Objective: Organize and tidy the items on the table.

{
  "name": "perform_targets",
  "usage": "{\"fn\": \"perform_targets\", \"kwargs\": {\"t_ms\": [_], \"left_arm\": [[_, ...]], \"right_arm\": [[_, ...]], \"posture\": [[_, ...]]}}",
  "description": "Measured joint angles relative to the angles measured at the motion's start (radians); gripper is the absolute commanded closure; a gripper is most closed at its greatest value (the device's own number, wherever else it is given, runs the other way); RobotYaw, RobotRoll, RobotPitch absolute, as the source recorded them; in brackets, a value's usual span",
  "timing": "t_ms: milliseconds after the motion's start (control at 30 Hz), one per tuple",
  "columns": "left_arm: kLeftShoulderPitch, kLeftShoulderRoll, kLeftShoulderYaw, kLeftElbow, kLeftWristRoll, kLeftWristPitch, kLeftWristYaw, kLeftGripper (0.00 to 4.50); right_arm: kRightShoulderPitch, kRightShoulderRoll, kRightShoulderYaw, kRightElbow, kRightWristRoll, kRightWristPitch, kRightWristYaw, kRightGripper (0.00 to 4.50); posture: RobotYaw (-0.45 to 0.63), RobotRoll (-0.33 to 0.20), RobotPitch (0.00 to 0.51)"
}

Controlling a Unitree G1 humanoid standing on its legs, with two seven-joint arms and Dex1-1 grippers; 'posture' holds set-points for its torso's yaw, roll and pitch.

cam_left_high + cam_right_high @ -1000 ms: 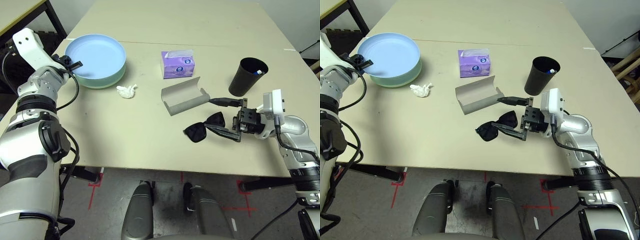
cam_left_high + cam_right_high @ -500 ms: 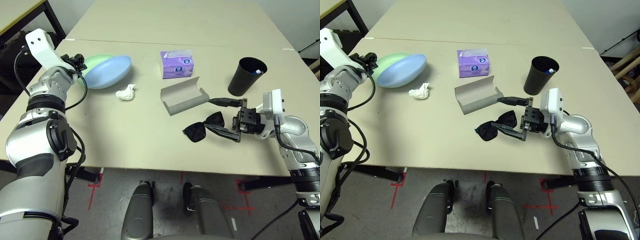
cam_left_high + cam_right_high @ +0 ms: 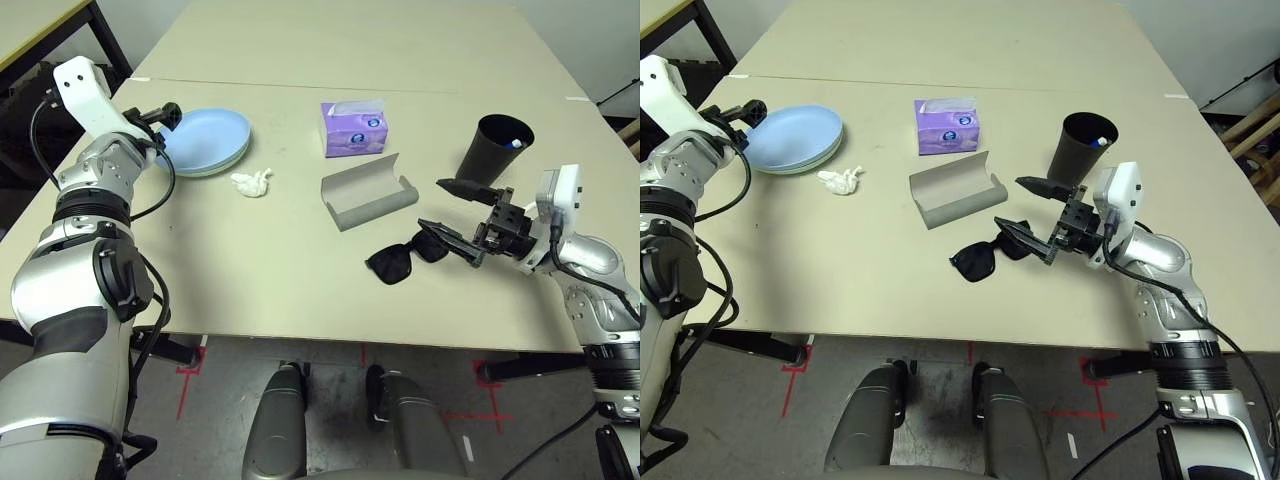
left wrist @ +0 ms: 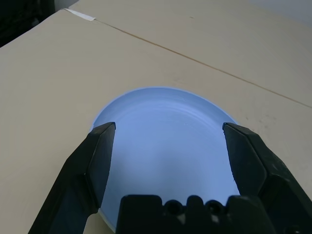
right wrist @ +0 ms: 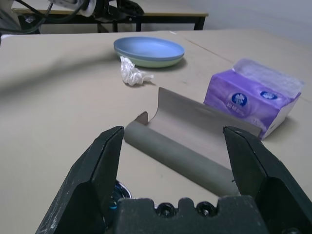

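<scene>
Blue Plate Rests on Green as Both Pincers Stand Spread

At the far left of the scene, the light blue plate (image 3: 205, 138) lies stacked on the pale green plate (image 5: 156, 63) on the beige table (image 3: 300, 290). The left gripper (image 4: 169, 126) stands at the left edge of the blue plate with its fingers spread wide, pinching nothing. The crumpled white tissue (image 3: 251, 183) lies just beside the plates, to their right.

The black sunglasses (image 3: 392, 262) lie near the middle of the table's near side. Beside them, on their right, the right gripper (image 3: 430, 204) also has its fingers spread, with nothing pinched between them. The grey glasses case (image 3: 368, 195) lies open beyond the sunglasses, and the purple tissue box (image 3: 353, 132) sits farther back. To the right stands the black cup (image 3: 490, 155) with a white-tipped pen (image 3: 516, 144) in it.
</scene>
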Motion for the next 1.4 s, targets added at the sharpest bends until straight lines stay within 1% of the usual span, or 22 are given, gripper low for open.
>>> {"fn": "perform_targets", "kwargs": {"t_ms": [133, 300, 400, 567, 733, 833, 933, 1133, 1300, 1400], "left_arm": [[0.0, -0.002, -0.018, -0.003, 0.009, -0.001, -0.022, 0.02], [0.008, -0.009, -0.048, -0.025, 0.021, -0.001, -0.106, 0.02], [0.031, -0.011, -0.069, -0.057, 0.026, 0.001, -0.152, 0.02], [0.116, -0.028, -0.094, -0.163, 0.025, 0.031, -0.234, 0.02], [0.284, -0.023, -0.152, -0.402, 0.016, 0.101, -0.408, 0.02], [0.338, -0.003, -0.161, -0.487, 0.005, 0.166, -0.472, 0.02], [0.35, 0.024, -0.162, -0.548, -0.005, 0.206, -0.514, 0.02], [0.362, 0.034, -0.164, -0.591, -0.013, 0.247, -0.551, 0.02], [0.372, 0.034, -0.176, -0.599, -0.015, 0.249, -0.585, 0.02], [0.395, 0.034, -0.195, -0.613, -0.01, 0.219, -0.602, 0.02]], "right_arm": [[0.009, 0.0, 0.0, -0.017, 0.003, 0.01, -0.017, 0.0], [0.024, -0.001, -0.002, -0.023, 0.003, 0.018, -0.052, 0.0], [0.026, 0.0, -0.008, -0.024, 0.002, 0.018, -0.076, 0.0], [0.045, 0.016, -0.014, -0.031, -0.007, 0.014, -0.115, 0.0], [0.061, 0.019, -0.016, -0.044, -0.004, 0.013, -0.118, 0.0], [0.061, 0.017, -0.016, -0.045, 0.008, 0.027, -0.1, 0.0], [0.061, 0.008, -0.016, -0.045, 0.025, 0.051, -0.079, 0.0], [0.057, -0.003, -0.016, -0.045, 0.047, 0.095, -0.053, 0.0], [0.049, -0.003, -0.016, -0.045, 0.047, 0.105, -0.052, 0.0], [0.042, -0.003, -0.016, -0.044, 0.045, 0.104, -0.052, 0.0]], "posture": [[0.1, 0.0, 0.181], [0.1, 0.0, 0.18], [0.1, 0.0, 0.179], [0.11, 0.0, 0.17], [0.12, 0.0, 0.167], [0.12, 0.0, 0.168], [0.12, 0.0, 0.167], [0.12, 0.0, 0.167], [0.12, 0.0, 0.165], [0.12, 0.0, 0.165]]}}
